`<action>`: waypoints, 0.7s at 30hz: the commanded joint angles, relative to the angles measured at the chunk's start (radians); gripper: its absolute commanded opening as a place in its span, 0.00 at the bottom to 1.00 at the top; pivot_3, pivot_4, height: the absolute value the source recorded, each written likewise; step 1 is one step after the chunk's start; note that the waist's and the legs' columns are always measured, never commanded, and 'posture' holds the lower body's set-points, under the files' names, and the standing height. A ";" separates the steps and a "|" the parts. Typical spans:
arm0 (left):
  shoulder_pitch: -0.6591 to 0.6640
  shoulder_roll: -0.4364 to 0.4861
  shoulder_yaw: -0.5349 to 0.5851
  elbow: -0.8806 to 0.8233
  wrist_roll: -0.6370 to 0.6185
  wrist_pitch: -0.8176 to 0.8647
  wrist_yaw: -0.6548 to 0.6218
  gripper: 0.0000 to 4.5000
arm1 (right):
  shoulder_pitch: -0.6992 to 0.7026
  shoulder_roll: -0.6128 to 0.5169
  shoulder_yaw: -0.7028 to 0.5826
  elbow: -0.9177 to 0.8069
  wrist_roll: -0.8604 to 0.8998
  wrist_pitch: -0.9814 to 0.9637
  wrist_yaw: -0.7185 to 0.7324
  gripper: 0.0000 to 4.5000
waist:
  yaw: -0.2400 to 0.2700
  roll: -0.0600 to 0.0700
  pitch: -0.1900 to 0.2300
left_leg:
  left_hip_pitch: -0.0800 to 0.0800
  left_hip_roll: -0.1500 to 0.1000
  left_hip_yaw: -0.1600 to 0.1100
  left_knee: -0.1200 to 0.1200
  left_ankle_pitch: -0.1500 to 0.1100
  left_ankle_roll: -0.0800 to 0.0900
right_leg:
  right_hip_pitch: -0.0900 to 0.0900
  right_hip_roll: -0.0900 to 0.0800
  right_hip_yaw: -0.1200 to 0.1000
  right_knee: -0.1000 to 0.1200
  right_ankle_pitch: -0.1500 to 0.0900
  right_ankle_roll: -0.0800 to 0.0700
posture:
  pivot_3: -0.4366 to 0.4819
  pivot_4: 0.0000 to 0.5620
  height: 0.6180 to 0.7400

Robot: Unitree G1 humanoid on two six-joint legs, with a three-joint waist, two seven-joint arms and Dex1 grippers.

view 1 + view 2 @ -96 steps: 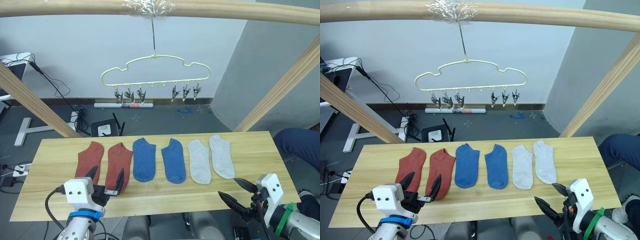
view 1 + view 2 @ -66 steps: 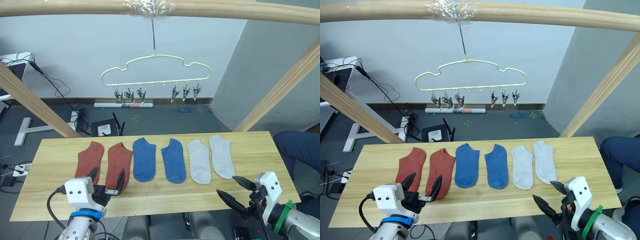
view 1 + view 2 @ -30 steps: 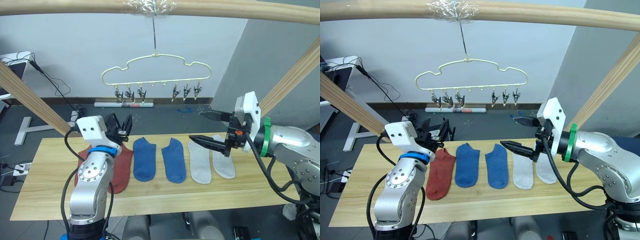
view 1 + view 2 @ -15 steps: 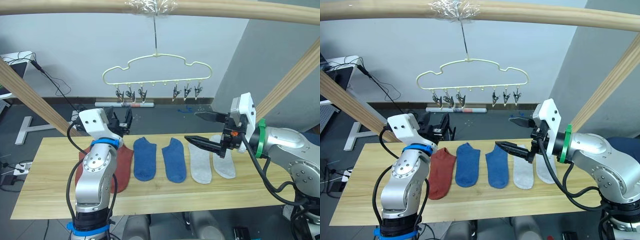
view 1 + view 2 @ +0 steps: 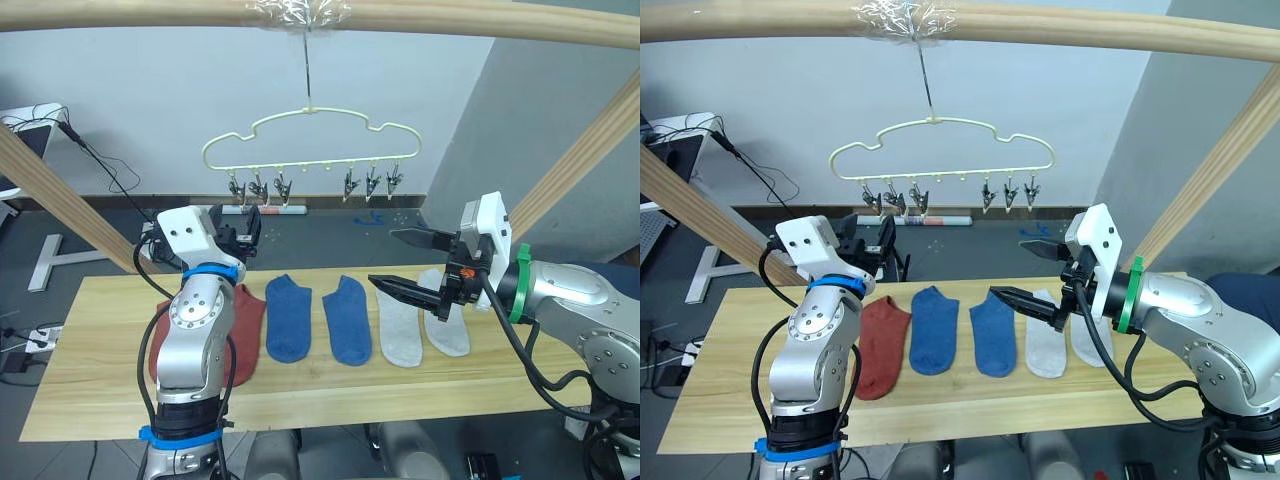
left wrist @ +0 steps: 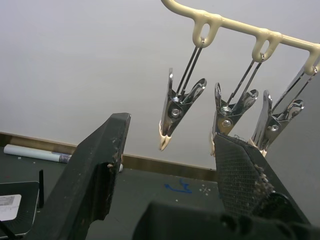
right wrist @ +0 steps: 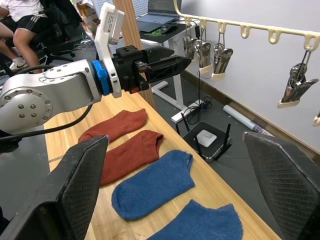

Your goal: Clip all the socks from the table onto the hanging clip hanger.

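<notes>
Six ankle socks lie flat in a row across the middle of the table (image 5: 90, 370), toes toward its near edge: two rust-red socks (image 5: 883, 345) toward the left end, two blue socks (image 5: 288, 317) in the centre, two light grey socks (image 5: 400, 323) toward the right end. The clip hanger (image 5: 310, 140), pale yellow wire with a cloud-like outline, hangs by a thin hook from a round wooden beam (image 5: 150, 14) overhead, with its metal clips (image 6: 176, 107) in two groups of three. The table is pale wood planks; beyond it are a dark floor with cables and a light wall. My left gripper (image 5: 243, 228) is raised above the red socks, fingers spread, empty, just below the hanger's left clips. My right gripper (image 5: 402, 262) hovers over the grey socks, fingers wide apart, holding nothing.
</notes>
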 commanded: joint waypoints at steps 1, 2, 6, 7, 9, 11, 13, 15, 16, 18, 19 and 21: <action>-0.057 0.013 0.014 0.035 0.016 -0.051 0.004 0.67 | 0.003 -0.006 -0.032 -0.041 0.027 -0.003 -0.011 1.00 | 0.000 0.000 0.000 | 0.000 0.000 0.000 0.000 0.000 0.000 | 0.000 0.000 0.000 0.000 0.000 0.000 | 0.23 0.49 1.00; -0.067 0.014 0.015 0.048 0.018 -0.057 0.005 0.67 | 0.004 -0.006 -0.033 -0.042 0.028 -0.002 -0.015 1.00 | -0.001 0.000 0.000 | 0.000 0.000 0.000 0.000 0.000 0.000 | 0.000 0.000 0.000 0.000 0.000 0.000 | 0.23 0.49 1.00; -0.083 0.017 0.021 0.077 0.013 -0.081 -0.006 0.67 | 0.009 -0.007 -0.038 -0.047 0.034 0.000 -0.022 1.00 | -0.005 0.000 0.000 | 0.000 0.000 0.000 0.000 0.000 0.000 | 0.000 0.000 0.000 0.000 0.000 0.001 | 0.23 0.49 1.00; -0.085 0.016 0.022 0.081 0.011 -0.089 -0.010 0.67 | 0.010 -0.008 -0.040 -0.048 0.036 0.001 -0.023 1.00 | -0.005 0.000 0.000 | 0.000 0.000 0.000 0.000 0.000 0.000 | 0.000 0.000 0.000 0.000 0.000 0.000 | 0.23 0.49 1.00; -0.092 0.015 0.023 0.092 0.010 -0.098 -0.013 0.63 | 0.015 -0.011 -0.042 -0.051 0.041 0.001 -0.027 1.00 | -0.006 0.000 0.000 | 0.000 0.000 0.000 0.000 0.000 0.000 | 0.000 0.000 0.000 0.000 0.000 0.000 | 0.23 0.49 1.00; -0.104 0.017 0.024 0.105 0.019 -0.102 -0.005 0.59 | 0.021 -0.014 -0.045 -0.054 0.045 0.001 -0.031 1.00 | -0.006 0.000 0.000 | 0.000 0.000 0.000 0.000 0.000 0.000 | 0.000 0.000 0.000 0.000 0.000 0.000 | 0.22 0.49 1.00; -0.111 0.018 0.026 0.113 0.019 -0.105 -0.005 0.59 | 0.025 -0.016 -0.046 -0.056 0.048 0.000 -0.033 1.00 | -0.006 0.000 0.000 | 0.000 0.000 0.000 0.000 0.000 0.000 | 0.000 0.000 0.000 0.000 0.000 0.001 | 0.22 0.49 1.00; -0.111 0.019 0.026 0.116 0.020 -0.108 -0.006 0.59 | 0.027 -0.018 -0.046 -0.058 0.050 -0.001 -0.036 1.00 | -0.006 0.000 0.000 | 0.000 0.000 0.000 0.000 0.000 0.000 | 0.000 0.000 0.000 0.000 -0.001 0.002 | 0.22 0.49 1.00; -0.112 0.019 0.026 0.117 0.020 -0.109 -0.005 0.59 | 0.028 -0.017 -0.047 -0.058 0.051 -0.001 -0.037 1.00 | -0.006 0.000 0.000 | 0.000 0.000 0.000 0.000 0.000 0.000 | 0.000 0.000 0.000 0.000 -0.001 0.002 | 0.22 0.49 1.00; -0.115 0.018 0.027 0.120 0.019 -0.112 -0.003 0.59 | 0.029 -0.018 -0.047 -0.059 0.052 -0.001 -0.038 1.00 | -0.006 0.000 0.000 | 0.000 0.000 0.000 0.000 0.000 0.000 | 0.000 0.000 0.000 0.000 -0.002 0.002 | 0.22 0.49 1.00; -0.123 0.017 0.029 0.123 0.018 -0.114 -0.001 0.59 | 0.030 -0.017 -0.047 -0.059 0.053 0.000 -0.040 1.00 | -0.006 0.000 0.000 | 0.000 0.000 0.000 0.000 0.000 0.000 | 0.000 0.000 0.000 0.000 -0.002 0.002 | 0.21 0.49 1.00; -0.142 0.016 0.033 0.128 0.015 -0.115 0.005 0.59 | 0.035 -0.017 -0.046 -0.061 0.053 0.001 -0.041 1.00 | -0.006 0.000 0.000 | 0.000 0.000 0.000 0.000 0.000 0.000 | 0.000 0.000 0.000 0.000 -0.001 0.002 | 0.21 0.49 1.00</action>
